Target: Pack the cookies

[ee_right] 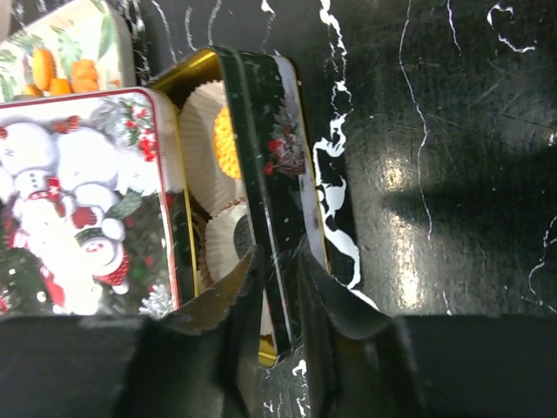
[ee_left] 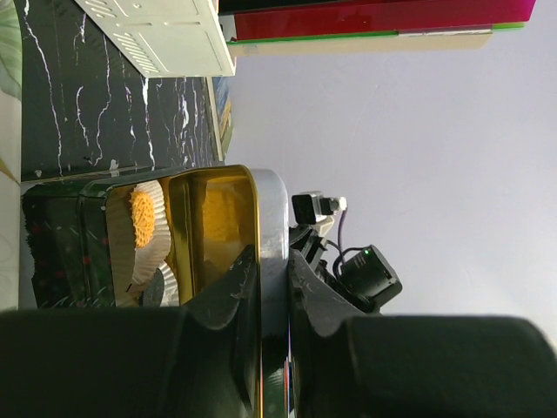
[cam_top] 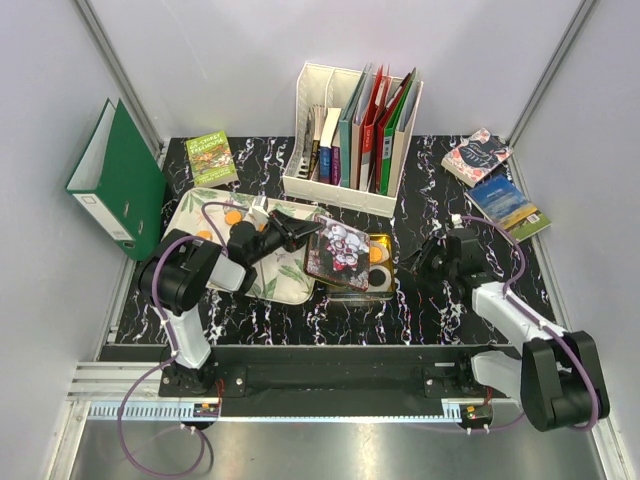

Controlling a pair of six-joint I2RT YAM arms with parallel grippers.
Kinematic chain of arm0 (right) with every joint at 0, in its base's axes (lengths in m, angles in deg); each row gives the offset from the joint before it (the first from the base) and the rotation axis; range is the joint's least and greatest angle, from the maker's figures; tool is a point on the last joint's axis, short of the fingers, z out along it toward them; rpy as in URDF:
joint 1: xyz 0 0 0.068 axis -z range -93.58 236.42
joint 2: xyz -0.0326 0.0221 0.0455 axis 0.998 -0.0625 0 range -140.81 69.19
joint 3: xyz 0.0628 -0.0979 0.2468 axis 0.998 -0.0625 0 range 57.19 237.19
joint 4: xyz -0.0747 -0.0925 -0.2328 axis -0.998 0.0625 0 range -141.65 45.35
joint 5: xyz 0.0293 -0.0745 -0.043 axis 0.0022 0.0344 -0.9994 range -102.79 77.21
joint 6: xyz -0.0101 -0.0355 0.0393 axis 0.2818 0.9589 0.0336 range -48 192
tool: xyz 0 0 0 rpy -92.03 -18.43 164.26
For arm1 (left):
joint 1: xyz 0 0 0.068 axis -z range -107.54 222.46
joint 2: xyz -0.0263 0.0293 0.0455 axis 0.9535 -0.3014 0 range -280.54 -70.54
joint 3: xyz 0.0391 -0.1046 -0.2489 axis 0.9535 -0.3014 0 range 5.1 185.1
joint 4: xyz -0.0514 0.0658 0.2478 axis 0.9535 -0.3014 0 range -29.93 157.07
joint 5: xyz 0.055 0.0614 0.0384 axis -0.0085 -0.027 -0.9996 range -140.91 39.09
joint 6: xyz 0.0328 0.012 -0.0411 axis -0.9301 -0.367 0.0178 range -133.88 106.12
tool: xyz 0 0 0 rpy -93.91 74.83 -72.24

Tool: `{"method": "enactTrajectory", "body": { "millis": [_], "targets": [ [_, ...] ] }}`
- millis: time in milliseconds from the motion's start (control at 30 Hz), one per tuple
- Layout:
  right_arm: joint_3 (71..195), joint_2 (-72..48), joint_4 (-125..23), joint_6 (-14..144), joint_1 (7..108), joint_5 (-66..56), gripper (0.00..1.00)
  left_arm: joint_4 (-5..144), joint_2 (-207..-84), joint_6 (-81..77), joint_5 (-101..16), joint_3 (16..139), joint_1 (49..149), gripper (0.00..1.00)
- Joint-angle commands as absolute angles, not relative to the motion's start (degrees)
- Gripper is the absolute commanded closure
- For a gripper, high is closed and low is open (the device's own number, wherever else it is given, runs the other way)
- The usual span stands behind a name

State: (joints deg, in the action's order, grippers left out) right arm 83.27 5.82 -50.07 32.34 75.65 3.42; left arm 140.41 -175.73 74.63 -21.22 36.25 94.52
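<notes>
Two cookies (ee_right: 224, 139) sit in the tin (ee_right: 265, 122), more on the tray (cam_top: 285, 285), so the left gripper (ee_left: 274, 280) pinching the lid (ee_left: 271, 209) should move it slowly and the right gripper (ee_right: 277, 277) should pinch the tin wall to keep it still.

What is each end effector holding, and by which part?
The left end effector grips the snowman lid by its rim; the right end effector holds nothing, its fingers opening at the tin's side wall.

The left arm (cam_top: 190, 275) is stretching forward and rightward, and the left gripper (ee_left: 271, 261) is clamping the lid (ee_left: 273, 205) by its rim. The right arm (cam_top: 510, 315) is bending leftward; the right gripper (ee_right: 278, 261) is straddling one wall of the tin (ee_right: 265, 131).
</notes>
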Motion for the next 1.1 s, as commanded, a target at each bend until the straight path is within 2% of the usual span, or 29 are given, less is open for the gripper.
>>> {"method": "enactTrajectory", "body": {
  "millis": [0, 167, 500, 733, 967, 1067],
  "targets": [
    [86.2, 2.9, -55.2, 33.5, 75.5, 5.6, 0.66, 162.6, -176.1, 73.1, -20.3, 37.7, 94.6, 1.0],
    [88.6, 0.0, -55.8, 33.9, 75.5, 5.8, 0.55, 162.6, -176.2, 73.2, -19.9, 38.1, 94.6, 1.0],
    [90.8, -6.3, -58.4, 33.9, 75.5, 8.7, 0.55, 162.6, -176.8, 73.4, -20.0, 38.5, 94.6, 1.0],
    [91.9, -13.2, -60.3, 33.6, 75.4, 10.3, 0.64, 162.6, -177.1, 73.7, -19.7, 38.9, 94.6, 1.0],
    [91.3, -13.0, -60.1, 33.3, 75.4, 8.0, 0.81, 162.6, -177.1, 73.7, -19.4, 39.1, 94.3, 1.0],
    [90.8, -11.7, -59.4, 33.2, 75.4, 6.2, 0.88, 162.6, -177.3, 74.0, -19.2, 39.4, 94.1, 0.94]
  ]
}}
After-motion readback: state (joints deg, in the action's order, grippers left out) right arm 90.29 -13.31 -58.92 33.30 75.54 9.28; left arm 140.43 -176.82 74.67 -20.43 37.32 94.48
